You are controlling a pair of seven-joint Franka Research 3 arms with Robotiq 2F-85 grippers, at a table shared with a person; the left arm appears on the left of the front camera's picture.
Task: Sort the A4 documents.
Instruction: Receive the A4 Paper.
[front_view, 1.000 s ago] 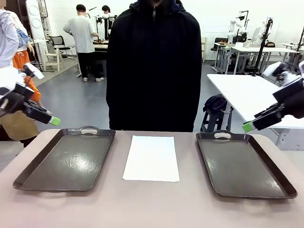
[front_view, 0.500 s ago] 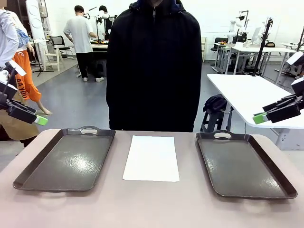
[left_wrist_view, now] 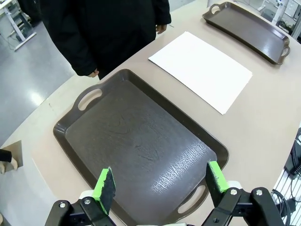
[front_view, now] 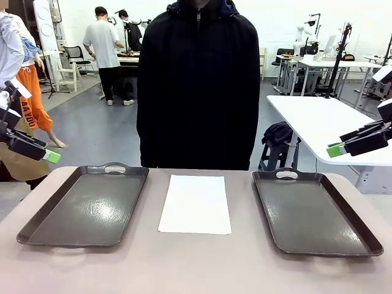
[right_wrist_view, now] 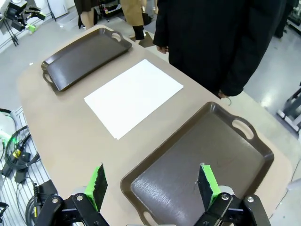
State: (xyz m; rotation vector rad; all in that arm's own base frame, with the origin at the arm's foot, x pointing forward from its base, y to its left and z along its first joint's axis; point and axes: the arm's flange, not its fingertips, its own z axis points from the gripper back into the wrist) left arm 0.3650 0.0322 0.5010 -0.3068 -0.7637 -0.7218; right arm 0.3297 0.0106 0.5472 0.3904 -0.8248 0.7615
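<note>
The A4 documents (front_view: pixel 195 204) lie flat at the middle of the table (front_view: pixel 196 266), a crisp white rectangle, matte and thin, with its short edge toward the person (front_view: pixel 197 86) at twelve o'clock. I cannot tell whether it is one sheet or a slim stack. Nothing touches it.

At nine o'clock from the paper sits the left tray (front_view: pixel 86 211), and at three o'clock the right tray (front_view: pixel 312 214). Both are dark brown rectangles with rounded corners, raised rims and an oval slot handle cut into each short end. Their floors carry a faintly wrinkled, glossy skin that catches the ceiling light (the left wrist view shows the grain best). A strip of bare tabletop separates each tray from the paper. The table itself is a smooth, dull beige with a curved edge.

The left gripper (front_view: pixel 50 155) hangs in the air out at ten o'clock, beyond the left tray's outer rim. Its black fingers are spread wide and their green pads (left_wrist_view: pixel 104 183) grip nothing. The right gripper (front_view: pixel 335 149) hovers at two o'clock, above and past the right tray's far corner, with its jaws likewise parted and empty.

The person wears a black zipped jacket and stands close against the far edge.
</note>
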